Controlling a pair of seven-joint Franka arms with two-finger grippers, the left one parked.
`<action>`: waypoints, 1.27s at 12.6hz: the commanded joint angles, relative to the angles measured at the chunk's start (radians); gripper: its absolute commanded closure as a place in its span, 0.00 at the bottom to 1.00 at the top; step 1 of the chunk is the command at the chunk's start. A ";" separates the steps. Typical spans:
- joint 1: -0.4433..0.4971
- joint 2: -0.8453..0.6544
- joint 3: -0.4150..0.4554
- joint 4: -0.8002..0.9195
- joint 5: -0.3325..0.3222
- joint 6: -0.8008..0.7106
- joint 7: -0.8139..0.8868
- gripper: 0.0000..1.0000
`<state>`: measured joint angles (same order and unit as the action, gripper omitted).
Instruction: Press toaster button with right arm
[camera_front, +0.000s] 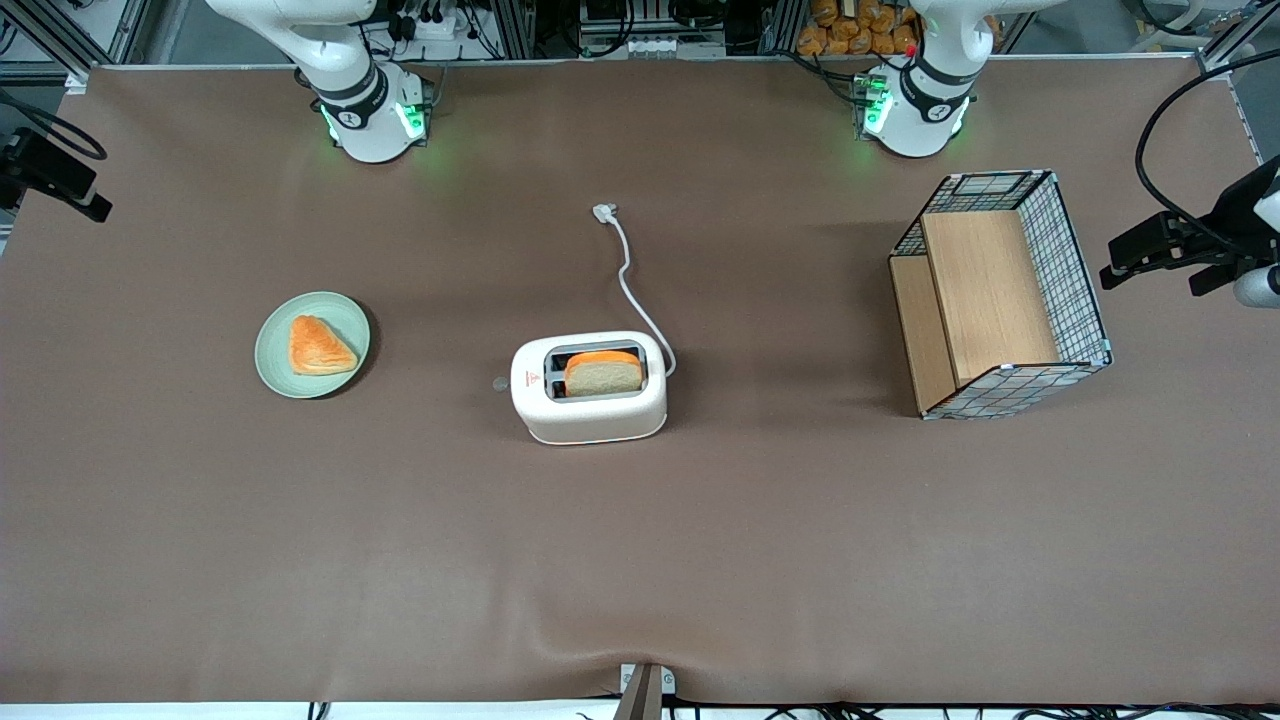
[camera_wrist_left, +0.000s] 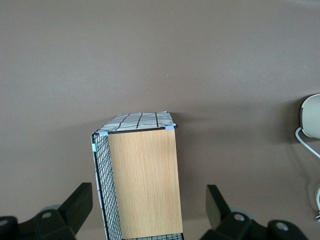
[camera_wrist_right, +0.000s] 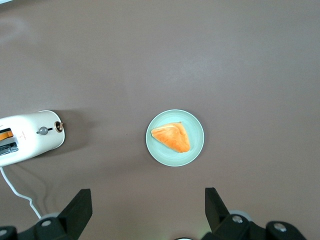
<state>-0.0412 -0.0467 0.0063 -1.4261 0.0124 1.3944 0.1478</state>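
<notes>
The white toaster (camera_front: 590, 412) stands mid-table with a bread slice (camera_front: 603, 373) in one slot. The toaster button (camera_front: 500, 383), a tiny round knob, sticks out of the short end that faces the plate. The right wrist view shows the toaster (camera_wrist_right: 27, 140) and its button (camera_wrist_right: 59, 127) from high above. My right gripper (camera_wrist_right: 147, 202) hangs open well above the table, over bare mat beside the plate, with nothing between its fingers. It is far from the button. The right arm (camera_front: 355, 95) rises out of the front view from its base.
A green plate (camera_front: 278, 372) with a triangular pastry (camera_front: 318, 346) lies toward the working arm's end, beside the toaster. The white cord (camera_front: 632, 285) runs from the toaster toward the arm bases. A wire basket (camera_front: 1078, 270) with wooden boards stands toward the parked arm's end.
</notes>
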 joint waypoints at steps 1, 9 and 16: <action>-0.008 -0.018 0.012 -0.020 -0.054 0.018 0.007 0.00; -0.008 -0.012 0.014 -0.017 -0.045 0.023 -0.004 0.00; -0.005 -0.001 0.014 -0.011 -0.052 0.023 -0.005 0.00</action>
<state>-0.0412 -0.0434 0.0105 -1.4327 -0.0171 1.4098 0.1465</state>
